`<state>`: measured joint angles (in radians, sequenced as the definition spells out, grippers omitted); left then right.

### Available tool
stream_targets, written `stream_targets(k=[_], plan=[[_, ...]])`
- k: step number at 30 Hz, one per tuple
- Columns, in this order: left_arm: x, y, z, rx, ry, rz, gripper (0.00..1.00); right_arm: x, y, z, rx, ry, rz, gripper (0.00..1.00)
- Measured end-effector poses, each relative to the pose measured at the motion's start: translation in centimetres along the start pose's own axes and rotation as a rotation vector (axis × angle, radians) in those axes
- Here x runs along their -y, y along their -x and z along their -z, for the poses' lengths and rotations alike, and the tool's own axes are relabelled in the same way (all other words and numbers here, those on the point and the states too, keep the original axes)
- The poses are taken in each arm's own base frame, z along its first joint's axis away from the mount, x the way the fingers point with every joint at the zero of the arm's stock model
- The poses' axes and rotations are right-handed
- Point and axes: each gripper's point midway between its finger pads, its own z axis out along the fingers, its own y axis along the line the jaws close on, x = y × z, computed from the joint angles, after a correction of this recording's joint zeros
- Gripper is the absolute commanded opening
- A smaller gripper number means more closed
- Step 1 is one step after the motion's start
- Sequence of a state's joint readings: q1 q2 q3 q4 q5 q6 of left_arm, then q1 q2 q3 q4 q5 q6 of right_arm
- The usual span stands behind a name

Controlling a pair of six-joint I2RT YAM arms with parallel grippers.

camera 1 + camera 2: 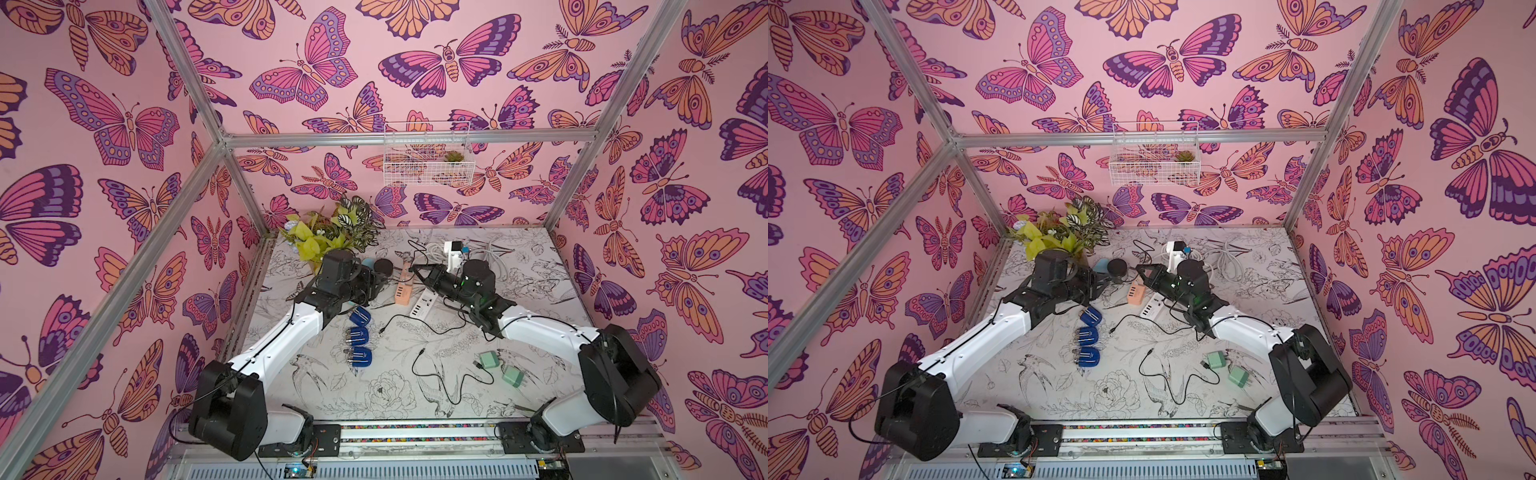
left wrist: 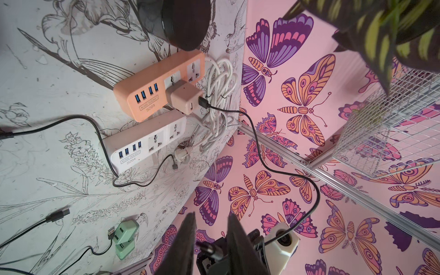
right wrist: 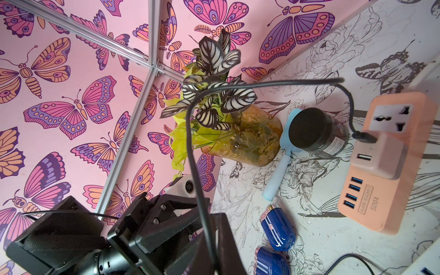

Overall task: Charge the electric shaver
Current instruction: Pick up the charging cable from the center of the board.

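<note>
Surface: floral-print table [image 1: 316, 386], butterfly walls [image 1: 124, 124].
Shavers [image 1: 357, 334]: three, blue, lying beside left arm.
Left gripper [image 2: 211, 214]: jaws closing in the air; empty.
Power strips: two, orange strip [image 2: 142, 95], white strip [image 2: 142, 147].
Right gripper [image 1: 420, 271]: clamped on black cable [image 3: 190, 133].
Green adapters [image 1: 489, 360]: two.

Near the right claw [image 1: 415, 269], the blue shavers [image 3: 278, 228] are glossy plastic and the orange power strip [image 3: 390, 166] is matt plastic. The black cable [image 3: 189, 142] at that claw looks smooth and rubbery. Beyond it, the vase [image 3: 262, 133] looks like clear amber glass.
</note>
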<state>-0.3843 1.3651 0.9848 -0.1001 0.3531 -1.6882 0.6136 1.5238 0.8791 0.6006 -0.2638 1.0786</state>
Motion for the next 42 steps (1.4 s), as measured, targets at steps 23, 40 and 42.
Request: stream_targets(k=[23,40,42], plan=[[1.1,0.4,-0.3,-0.005,-0.083,-0.037,0.00,0.9,-0.9,1.0,-0.060,-0.061,-0.165,0.51],[4.0,-1.6,0.0,-0.096,-0.268,-0.188,0.00,-1.9,-4.4,-0.9,-0.267,-0.057,-0.781,0.43],[4.1,-1.9,0.0,-0.104,-0.275,-0.193,0.00,-1.5,-4.4,-1.4,-0.263,-0.052,-0.805,0.37]])
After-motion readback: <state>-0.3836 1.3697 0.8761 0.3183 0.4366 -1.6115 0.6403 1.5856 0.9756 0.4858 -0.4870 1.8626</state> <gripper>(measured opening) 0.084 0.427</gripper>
